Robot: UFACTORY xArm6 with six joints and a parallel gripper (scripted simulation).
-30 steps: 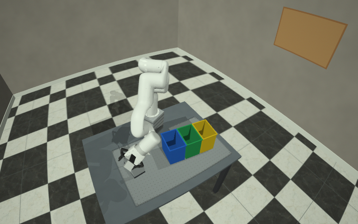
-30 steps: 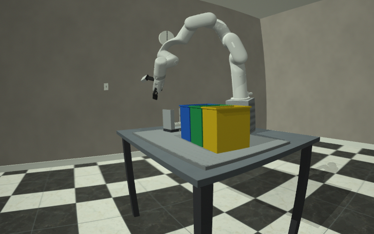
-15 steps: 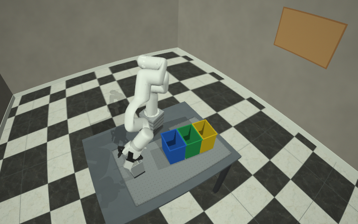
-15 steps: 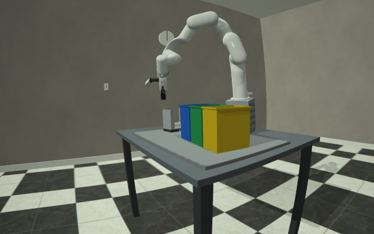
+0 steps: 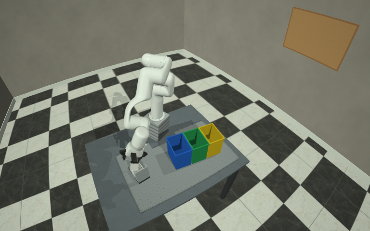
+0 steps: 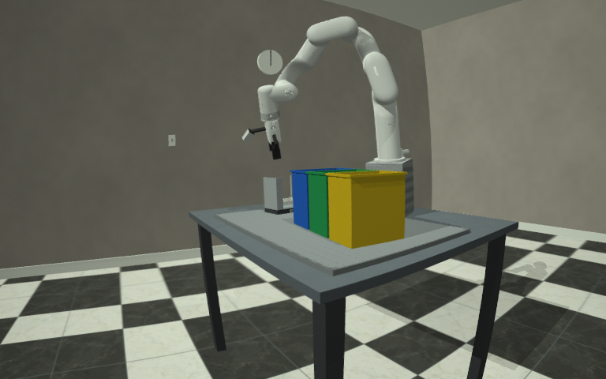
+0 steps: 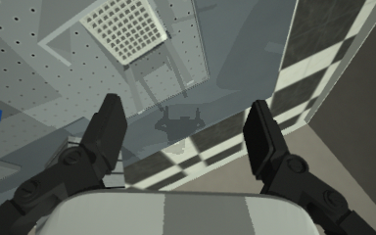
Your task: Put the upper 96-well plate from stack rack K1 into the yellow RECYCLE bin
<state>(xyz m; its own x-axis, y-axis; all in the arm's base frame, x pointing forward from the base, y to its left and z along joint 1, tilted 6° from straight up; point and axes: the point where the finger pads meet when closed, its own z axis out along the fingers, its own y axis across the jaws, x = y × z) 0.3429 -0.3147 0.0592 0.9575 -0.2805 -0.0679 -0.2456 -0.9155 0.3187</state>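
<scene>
The stack rack K1 [image 5: 141, 172] is a small grey stand on the mat's left part; it also shows in the exterior view [image 6: 274, 194]. The upper 96-well plate [image 7: 124, 29], white with a grid of wells, lies on top of it [image 5: 138, 167]. The lower plate is hidden. My gripper [image 7: 186, 112] [image 6: 274, 149] is open and empty, hanging well above the rack, with the plate up and to the left of the fingers in the wrist view. The yellow bin [image 5: 212, 139] [image 6: 367, 208] stands upright at the right end of the bin row; its sign is not visible.
A green bin [image 5: 197, 145] and a blue bin [image 5: 179, 151] stand touching, left of the yellow one. The arm's base [image 5: 159, 125] sits on a ribbed block behind the bins. The table's left edge lies beyond the rack.
</scene>
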